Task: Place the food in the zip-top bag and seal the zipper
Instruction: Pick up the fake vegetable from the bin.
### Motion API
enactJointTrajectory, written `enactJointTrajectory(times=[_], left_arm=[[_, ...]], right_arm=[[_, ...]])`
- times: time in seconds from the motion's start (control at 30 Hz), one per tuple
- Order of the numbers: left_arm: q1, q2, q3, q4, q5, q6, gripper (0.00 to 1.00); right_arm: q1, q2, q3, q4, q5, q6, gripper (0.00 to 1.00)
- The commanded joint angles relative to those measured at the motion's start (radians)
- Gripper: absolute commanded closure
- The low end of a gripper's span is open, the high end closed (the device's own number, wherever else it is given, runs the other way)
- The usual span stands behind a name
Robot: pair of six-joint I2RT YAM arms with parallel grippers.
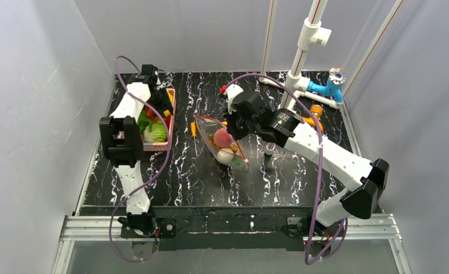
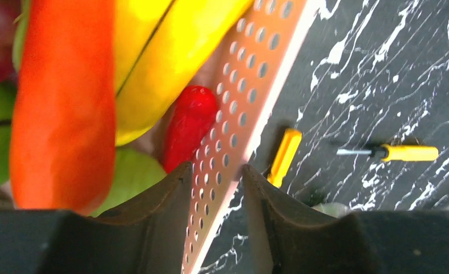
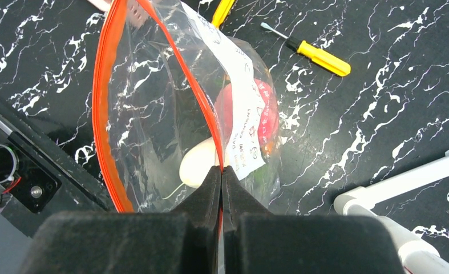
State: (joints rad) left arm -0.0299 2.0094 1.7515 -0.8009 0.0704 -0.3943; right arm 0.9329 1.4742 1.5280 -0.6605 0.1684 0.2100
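Both pincers hold something. The right pincer (image 3: 221,171) is pinched tight on the zipper (image 3: 105,114), the orange-red strip along the mouth of the zip-top bag (image 3: 148,114). It holds that edge, and the mouth gapes open. The left pincer (image 2: 217,171) is narrow. One finger is inside the pink basket (image 2: 256,63) and one is outside, and the two close on its wall full of little holes.

The tabletop (image 1: 199,182) is black with white streaks. The pink basket sits at the far left of it, under the left arm. The zip-top bag lies near the middle, to the right of the basket and well apart from it. It is clear and crinkly, with a white label (image 3: 242,114) on its side.

Inside the bag lie the red-pink ball (image 3: 267,114) and the white radish (image 3: 196,165), touching each other. Something green shows low in the bag, but it is too blurred to name.

More food is in the basket. The green cabbage (image 1: 156,134) fills the near end. Close to the left pincer lie a long orange piece (image 2: 62,103), a yellow piece (image 2: 159,57) and a small red piece (image 2: 187,125) against the wall.

Two small yellow-handled screwdrivers lie on the tabletop near the bag. One screwdriver (image 2: 410,153) lies flat with its metal tip showing. The other screwdriver (image 2: 284,154) is between the basket and the bag.
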Motion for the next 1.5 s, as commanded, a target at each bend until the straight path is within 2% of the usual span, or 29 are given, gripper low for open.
enactJointTrajectory(times=[0.0, 0.13, 0.27, 0.5, 0.73, 1.0, 1.1, 1.27, 1.47], left_arm=[[0.002, 0.078, 0.13, -0.066, -0.102, 0.074, 0.66], [0.004, 0.074, 0.124, -0.043, -0.107, 0.082, 0.7], [0.007, 0.013, 0.083, -0.007, -0.07, 0.096, 0.57], [0.064, -0.028, 0.096, -0.005, 0.013, 0.087, 0.48], [0.085, 0.038, 0.125, -0.027, 0.023, 0.087, 0.58], [0.079, 0.117, 0.135, -0.042, 0.069, 0.093, 0.62], [0.071, 0.13, 0.127, -0.044, 0.052, 0.105, 0.62], [0.059, 0.153, 0.124, -0.044, 0.033, 0.114, 0.53], [0.045, 0.2, 0.128, -0.033, -0.028, 0.098, 0.52]], right_arm=[[-0.008, 0.014, 0.057, -0.026, -0.006, -0.002, 0.99], [-0.008, 0.039, 0.082, -0.037, -0.015, -0.005, 0.99], [-0.008, 0.052, 0.085, -0.044, -0.016, -0.005, 0.99], [-0.008, 0.06, 0.08, -0.042, -0.025, -0.002, 0.99], [-0.008, 0.058, 0.077, -0.043, -0.02, 0.002, 0.99], [-0.008, 0.061, 0.084, -0.045, -0.03, 0.005, 0.99], [-0.008, 0.064, 0.086, -0.044, -0.033, 0.007, 0.99], [-0.008, 0.068, 0.09, -0.042, -0.039, 0.011, 0.99], [-0.008, 0.074, 0.098, -0.042, -0.043, 0.014, 0.99]])
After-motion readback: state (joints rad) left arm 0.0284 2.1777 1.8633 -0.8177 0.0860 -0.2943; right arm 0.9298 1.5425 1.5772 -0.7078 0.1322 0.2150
